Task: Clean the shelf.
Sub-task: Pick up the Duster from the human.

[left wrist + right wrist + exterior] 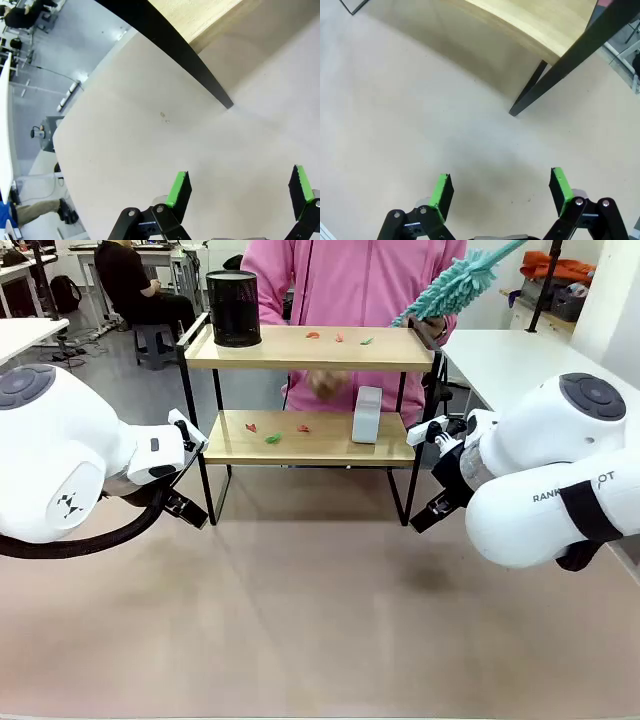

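You see the shelf (300, 348) in the middle of the matte beige table (320, 630): two pale wooden boards in a thin black frame. On its top board stand a black mesh cup (233, 308) and small red and green scraps (313, 336); on the lower board is a white box (367, 414). Behind the shelf a person (350, 280) holds a fluffy teal duster (455, 285). The wrist views make plain that the left gripper (240, 187) and the right gripper (500, 190), each near a front leg of the shelf, stand wide apart and hold nothing.
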Robot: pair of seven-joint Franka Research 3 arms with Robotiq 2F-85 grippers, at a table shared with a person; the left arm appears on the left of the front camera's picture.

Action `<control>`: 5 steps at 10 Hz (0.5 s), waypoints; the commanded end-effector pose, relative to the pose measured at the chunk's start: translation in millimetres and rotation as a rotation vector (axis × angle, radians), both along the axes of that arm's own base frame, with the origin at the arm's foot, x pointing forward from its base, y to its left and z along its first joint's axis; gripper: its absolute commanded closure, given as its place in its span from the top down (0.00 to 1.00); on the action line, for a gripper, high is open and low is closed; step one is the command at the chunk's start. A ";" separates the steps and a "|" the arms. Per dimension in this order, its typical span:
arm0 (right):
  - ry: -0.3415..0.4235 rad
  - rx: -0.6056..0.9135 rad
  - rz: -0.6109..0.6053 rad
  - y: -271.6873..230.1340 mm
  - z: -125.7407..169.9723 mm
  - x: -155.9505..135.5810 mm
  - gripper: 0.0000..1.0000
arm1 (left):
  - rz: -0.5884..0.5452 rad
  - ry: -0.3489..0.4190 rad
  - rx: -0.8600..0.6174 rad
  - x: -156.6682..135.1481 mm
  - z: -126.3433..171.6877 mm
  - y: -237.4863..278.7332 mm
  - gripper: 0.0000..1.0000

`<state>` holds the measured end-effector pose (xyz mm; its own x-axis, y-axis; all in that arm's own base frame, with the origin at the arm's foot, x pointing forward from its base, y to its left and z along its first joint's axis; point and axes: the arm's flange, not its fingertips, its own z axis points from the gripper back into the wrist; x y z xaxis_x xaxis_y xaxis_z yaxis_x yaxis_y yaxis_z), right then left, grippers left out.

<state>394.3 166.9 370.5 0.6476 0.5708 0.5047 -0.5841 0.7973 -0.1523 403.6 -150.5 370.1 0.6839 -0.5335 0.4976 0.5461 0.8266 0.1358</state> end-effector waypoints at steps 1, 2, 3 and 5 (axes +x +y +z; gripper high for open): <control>0.000 0.000 0.000 0.0 0.0 0.0 1.00 | 0.000 0.000 0.000 0.0 0.1 0.0 1.00; 0.000 0.000 0.000 0.0 0.0 0.0 1.00 | 0.000 0.000 0.000 0.0 0.1 0.0 1.00; 0.000 0.000 0.000 0.0 0.0 0.0 1.00 | 0.000 0.000 0.000 0.0 0.1 0.0 1.00; 0.000 0.000 0.000 0.0 0.0 0.0 1.00 | 0.000 0.000 0.000 0.0 0.1 0.0 1.00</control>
<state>394.3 167.0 370.5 0.6474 0.5714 0.5045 -0.5843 0.7970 -0.1528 403.6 -150.4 370.1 0.6842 -0.5331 0.4977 0.5458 0.8269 0.1354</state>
